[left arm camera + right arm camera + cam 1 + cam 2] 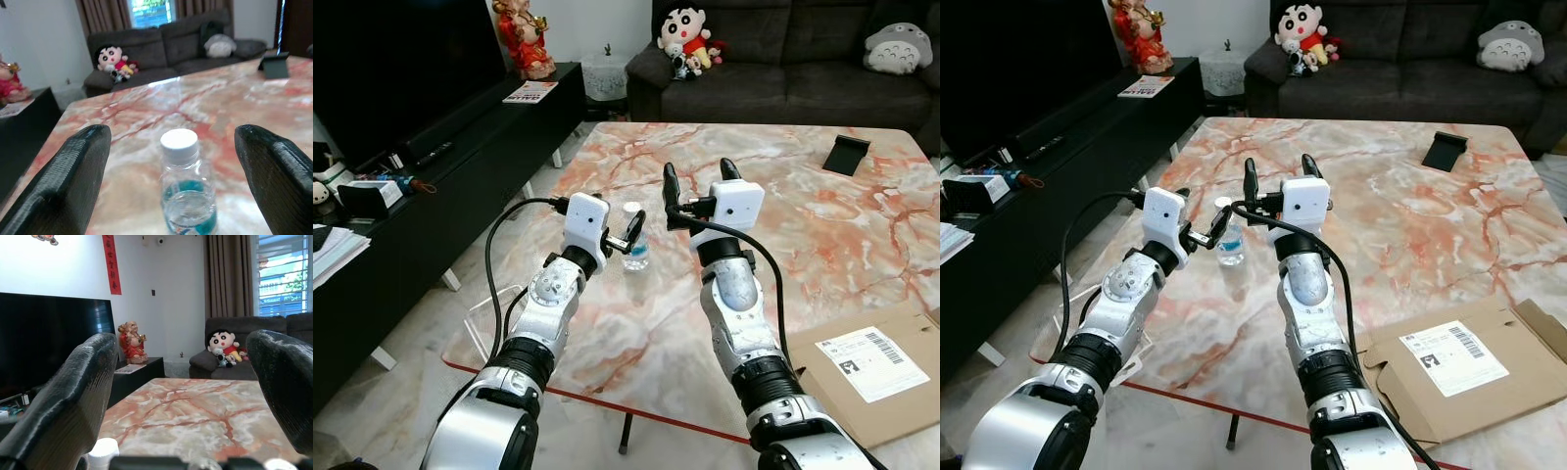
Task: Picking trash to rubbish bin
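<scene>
**Bottle dead ahead of the left fingers, upright**

The bottle (635,238) stands on the marble table (822,225) near its left edge — cap up, long axis vertical. The left gripper (628,235) is the nearer: its fingers (73,181) are spread wide, and in the left wrist view the bottle sits centred in the gap at 12 o'clock, touching neither finger. The right gripper (697,182) hangs at the bottle's 1 o'clock, higher, fingers parted and pointing up, holding nothing. Judgement: a short straight advance of the left arm, then a squeeze across the body below the cap — the bottle looks light and could tip if nudged.
</scene>
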`<state>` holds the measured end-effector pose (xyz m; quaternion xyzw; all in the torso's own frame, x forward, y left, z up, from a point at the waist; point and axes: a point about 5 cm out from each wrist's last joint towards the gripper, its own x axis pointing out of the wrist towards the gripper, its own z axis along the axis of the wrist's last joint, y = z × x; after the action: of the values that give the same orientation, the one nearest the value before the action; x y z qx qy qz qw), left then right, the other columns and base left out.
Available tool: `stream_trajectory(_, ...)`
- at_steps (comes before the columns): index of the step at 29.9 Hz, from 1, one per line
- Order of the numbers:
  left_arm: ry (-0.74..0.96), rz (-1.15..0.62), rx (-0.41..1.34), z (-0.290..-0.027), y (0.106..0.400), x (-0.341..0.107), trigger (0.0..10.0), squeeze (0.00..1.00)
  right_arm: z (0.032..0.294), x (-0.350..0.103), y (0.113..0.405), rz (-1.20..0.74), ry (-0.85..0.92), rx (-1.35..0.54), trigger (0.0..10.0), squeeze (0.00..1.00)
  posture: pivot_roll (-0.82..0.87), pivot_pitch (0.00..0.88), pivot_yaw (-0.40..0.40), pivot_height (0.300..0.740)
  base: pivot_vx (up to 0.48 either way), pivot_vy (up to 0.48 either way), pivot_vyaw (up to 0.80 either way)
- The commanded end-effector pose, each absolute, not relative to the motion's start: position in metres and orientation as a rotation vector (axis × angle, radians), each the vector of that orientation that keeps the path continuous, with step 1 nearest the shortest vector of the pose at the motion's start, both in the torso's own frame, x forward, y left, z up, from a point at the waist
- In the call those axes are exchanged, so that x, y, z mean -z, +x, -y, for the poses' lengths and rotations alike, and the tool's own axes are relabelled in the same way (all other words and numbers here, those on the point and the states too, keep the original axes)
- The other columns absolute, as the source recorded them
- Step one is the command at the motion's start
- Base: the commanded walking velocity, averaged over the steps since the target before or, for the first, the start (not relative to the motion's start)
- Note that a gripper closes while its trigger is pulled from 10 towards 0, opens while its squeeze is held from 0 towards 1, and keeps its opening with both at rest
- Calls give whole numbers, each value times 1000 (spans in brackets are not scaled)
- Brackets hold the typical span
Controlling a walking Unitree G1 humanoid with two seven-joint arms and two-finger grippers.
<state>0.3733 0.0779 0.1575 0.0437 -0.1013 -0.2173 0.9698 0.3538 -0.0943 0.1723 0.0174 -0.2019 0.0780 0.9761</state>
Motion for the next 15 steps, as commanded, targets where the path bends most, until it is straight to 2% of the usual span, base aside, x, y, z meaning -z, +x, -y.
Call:
stream_trajectory(1, 101, 201, 421, -82, 380, -166, 10000, 0, 92, -175, 352, 417, 38, -160, 10000, 0, -106, 0, 83, 740, 0, 0, 0)
stream_trajectory(15, 115, 147, 432, -70, 395, -184, 10000, 0, 97, -166, 343, 392, 34, -140, 10000, 0, -134, 31, 85, 740, 0, 0, 0)
